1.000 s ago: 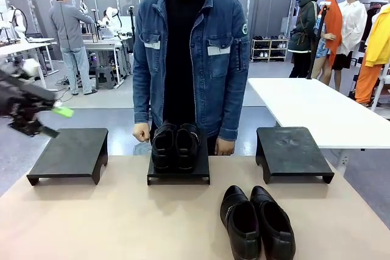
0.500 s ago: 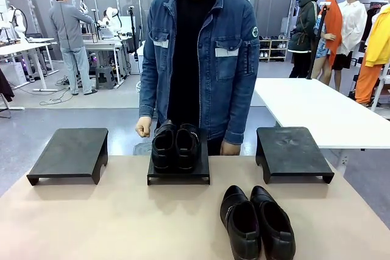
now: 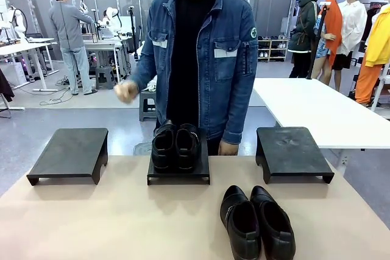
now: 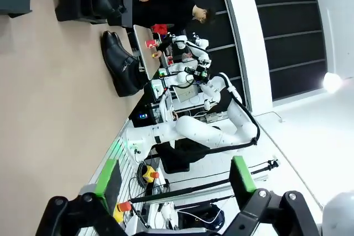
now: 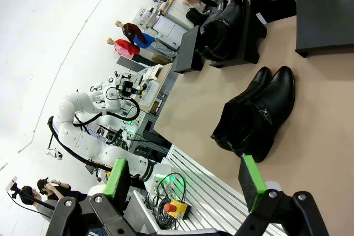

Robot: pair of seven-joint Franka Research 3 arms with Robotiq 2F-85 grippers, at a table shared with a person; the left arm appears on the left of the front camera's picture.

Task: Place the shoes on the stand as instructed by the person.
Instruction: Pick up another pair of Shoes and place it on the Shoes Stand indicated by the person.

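One shoe pair (image 3: pixel 175 146) sits on the middle stand (image 3: pixel 178 178); the other pair (image 3: pixel 256 223) is on the table (image 3: pixel 91 223) near the right stand (image 3: pixel 292 150). Person (image 3: pixel 201 47) holds one hand (image 3: pixel 127 91) up. Left gripper (image 4: pixel 174 175) and right gripper (image 5: pixel 183 178) have fingers apart, empty.

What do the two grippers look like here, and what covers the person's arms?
The left gripper and right gripper are each black and jointed, tipped with bright green pads. The person wears a blue denim jacket with long sleeves, pale pocket flaps and a small round patch on one upper sleeve.
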